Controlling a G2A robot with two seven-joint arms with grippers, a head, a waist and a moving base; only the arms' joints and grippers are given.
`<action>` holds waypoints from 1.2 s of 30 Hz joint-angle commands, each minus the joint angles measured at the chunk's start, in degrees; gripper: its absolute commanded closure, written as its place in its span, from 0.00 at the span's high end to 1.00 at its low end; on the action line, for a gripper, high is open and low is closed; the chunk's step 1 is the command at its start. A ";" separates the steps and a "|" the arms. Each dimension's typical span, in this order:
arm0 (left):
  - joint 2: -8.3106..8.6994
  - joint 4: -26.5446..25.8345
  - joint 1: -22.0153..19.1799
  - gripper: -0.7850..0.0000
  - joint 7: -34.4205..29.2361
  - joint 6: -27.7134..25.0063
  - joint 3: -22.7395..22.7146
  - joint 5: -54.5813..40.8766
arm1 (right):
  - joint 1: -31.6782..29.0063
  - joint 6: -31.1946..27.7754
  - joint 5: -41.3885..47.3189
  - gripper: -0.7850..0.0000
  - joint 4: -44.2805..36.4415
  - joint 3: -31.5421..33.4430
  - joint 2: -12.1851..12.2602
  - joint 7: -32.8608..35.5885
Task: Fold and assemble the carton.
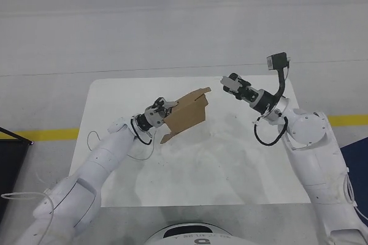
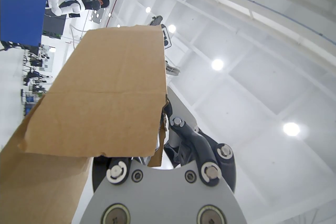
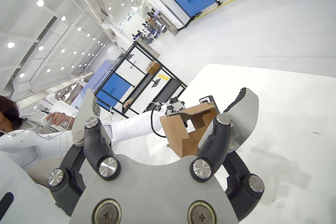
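Carton (image 1: pixel 189 113): we judge it half-formed, flaps loose, held above table (image 1: pixel 233 177) by left gripper (image 1: pixel 166 108), clamped on its edge. Right gripper (image 1: pixel 226 80): spread wide, empty, nearby. Flap folding is left to do.

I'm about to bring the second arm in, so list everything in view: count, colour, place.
carton: one, brown, partly folded, held over the table's middle.
table: one, white, under both arms.
floor line: one, yellow, on the floor to either side of the table.
rack: one, black, on the floor at the robot's left.
left tool: one, grey and black, shut on the carton's edge.
right tool: one, grey and black, open, near the table's far edge, apart from the carton.
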 commanded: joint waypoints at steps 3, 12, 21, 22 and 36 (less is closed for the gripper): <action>-0.15 -1.58 0.92 0.00 -0.66 -8.39 -2.13 0.23 | -1.42 -0.06 11.68 1.00 1.13 1.08 -0.30 -1.49; 0.74 -8.31 3.76 0.00 3.10 -14.99 -8.52 5.29 | -1.48 4.62 31.05 1.00 4.00 0.68 -0.07 15.19; 1.23 -13.52 6.62 0.00 3.89 -15.77 -12.55 11.68 | 2.31 5.07 34.51 0.94 7.26 -4.32 -1.02 15.57; 1.26 -13.89 6.92 0.00 3.86 -15.74 -12.98 12.04 | 2.70 5.05 34.64 0.92 7.79 -4.50 -1.08 15.46; 0.99 -16.47 9.60 0.00 3.13 -15.01 -17.28 15.24 | 6.83 7.64 36.14 0.98 11.18 -10.78 -2.35 17.13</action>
